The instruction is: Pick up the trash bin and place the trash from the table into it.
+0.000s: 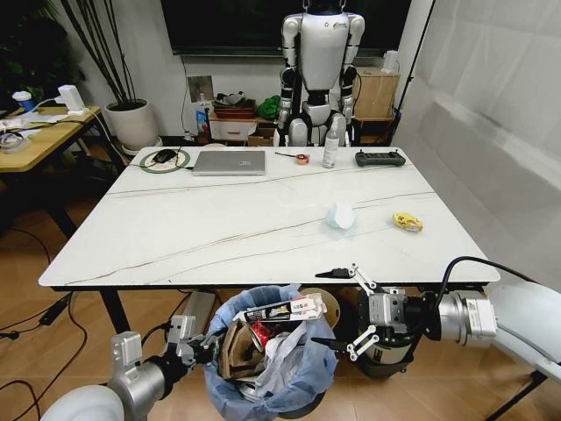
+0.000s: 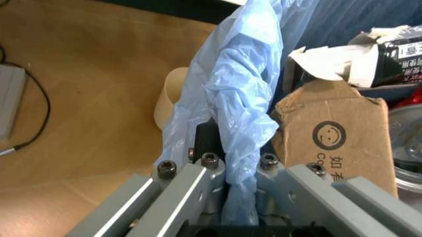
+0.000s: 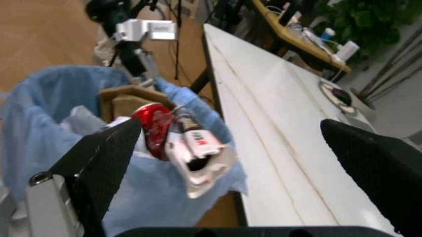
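Left gripper (image 1: 203, 344) is clamped on the rim of the small round bin with the crinkly light-blue bag (image 1: 272, 368), held just below the white marble table's (image 1: 175, 237) near edge, right gripper (image 1: 346, 307) spread wide beside it, so I'd keep it level while reaching for the crumpled white tissue (image 1: 340, 215).

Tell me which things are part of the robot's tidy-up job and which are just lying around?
For the job:
- trash bin, its blue bag clamped by the left gripper
- crumpled tissue on the table
- yellow wrapper
- right gripper, fingers open beside the bin

Just lying about:
- silver laptop
- black controller
- clear bottle
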### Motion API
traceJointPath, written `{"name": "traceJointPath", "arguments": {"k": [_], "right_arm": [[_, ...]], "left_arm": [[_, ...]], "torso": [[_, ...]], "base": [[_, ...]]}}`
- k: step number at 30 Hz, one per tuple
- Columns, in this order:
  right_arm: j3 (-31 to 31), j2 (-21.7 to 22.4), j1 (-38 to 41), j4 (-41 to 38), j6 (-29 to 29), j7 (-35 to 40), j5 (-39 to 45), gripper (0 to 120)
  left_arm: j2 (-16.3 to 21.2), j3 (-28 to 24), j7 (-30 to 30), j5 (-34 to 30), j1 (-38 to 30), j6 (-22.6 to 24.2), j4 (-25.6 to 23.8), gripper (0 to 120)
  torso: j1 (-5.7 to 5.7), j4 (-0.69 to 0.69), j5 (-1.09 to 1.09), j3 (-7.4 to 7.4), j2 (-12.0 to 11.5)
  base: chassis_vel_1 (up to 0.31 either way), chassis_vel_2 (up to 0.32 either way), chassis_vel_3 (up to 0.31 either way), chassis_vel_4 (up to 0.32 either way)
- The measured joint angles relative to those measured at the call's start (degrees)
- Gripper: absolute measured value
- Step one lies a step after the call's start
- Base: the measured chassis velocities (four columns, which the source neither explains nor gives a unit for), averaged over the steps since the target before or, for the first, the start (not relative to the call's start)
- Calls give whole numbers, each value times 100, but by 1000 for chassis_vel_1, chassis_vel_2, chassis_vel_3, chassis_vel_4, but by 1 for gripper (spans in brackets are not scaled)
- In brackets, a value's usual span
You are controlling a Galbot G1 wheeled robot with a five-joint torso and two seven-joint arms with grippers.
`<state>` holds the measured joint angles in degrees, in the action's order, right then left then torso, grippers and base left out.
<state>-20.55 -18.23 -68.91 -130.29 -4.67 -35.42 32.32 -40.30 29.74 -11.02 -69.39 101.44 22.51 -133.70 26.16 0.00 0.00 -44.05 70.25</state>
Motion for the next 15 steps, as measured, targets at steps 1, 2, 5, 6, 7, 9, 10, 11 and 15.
{"name": "traceJointPath", "arguments": {"k": [1, 2, 5, 6, 7, 9, 10, 11, 15], "right_arm": [[-40, -43, 50, 53, 9, 71, 89, 100], [-71, -91, 95, 93, 18, 141, 154, 100], [-112, -158, 159, 147, 32, 229, 235, 100], [-139, -192, 184, 180, 36, 268, 273, 100], [-164, -218, 189, 205, 36, 292, 300, 100], [-204, -247, 176, 244, 34, 303, 321, 100], [-204, -247, 176, 244, 34, 303, 321, 100], [-217, -259, 164, 256, 29, 303, 323, 100], [-220, -334, 131, 308, 23, 306, 314, 100]], "left_arm": [[-18, -4, -49, -89, 24, 0, -3, 0], [-35, -11, -111, -178, 41, 0, -7, 0], [-61, -17, -134, -204, 63, -1, 3, 0], [-76, -21, -149, -219, 68, -5, 9, 0], [-91, -23, -158, -248, 69, -9, 9, 0], [-111, -21, -169, -309, 67, -18, -3, 0], [-111, -21, -169, -309, 67, -18, -3, 0], [-114, -16, -172, -339, 68, -22, -13, 0], [-113, 18, -162, -271, 85, -23, -20, 0]], "torso": [[0, 0, 0, 0, 0], [0, 0, 0, 0, 0], [0, 0, 1, 0, 0], [0, 0, 1, 0, 0], [0, 0, 0, 0, 0], [0, 0, 0, 0, 0], [0, 0, 0, 0, 0], [0, 0, 1, 0, 0], [0, 0, 1, 0, 0]], "base": [[0, 0, 0, 0], [0, 0, 0, 0], [0, 0, 0, 0], [0, 0, 0, 0], [0, 0, 0, 0], [0, 0, 0, 0], [0, 0, 0, 0], [0, 0, 0, 0], [0, 0, 0, 0]]}}
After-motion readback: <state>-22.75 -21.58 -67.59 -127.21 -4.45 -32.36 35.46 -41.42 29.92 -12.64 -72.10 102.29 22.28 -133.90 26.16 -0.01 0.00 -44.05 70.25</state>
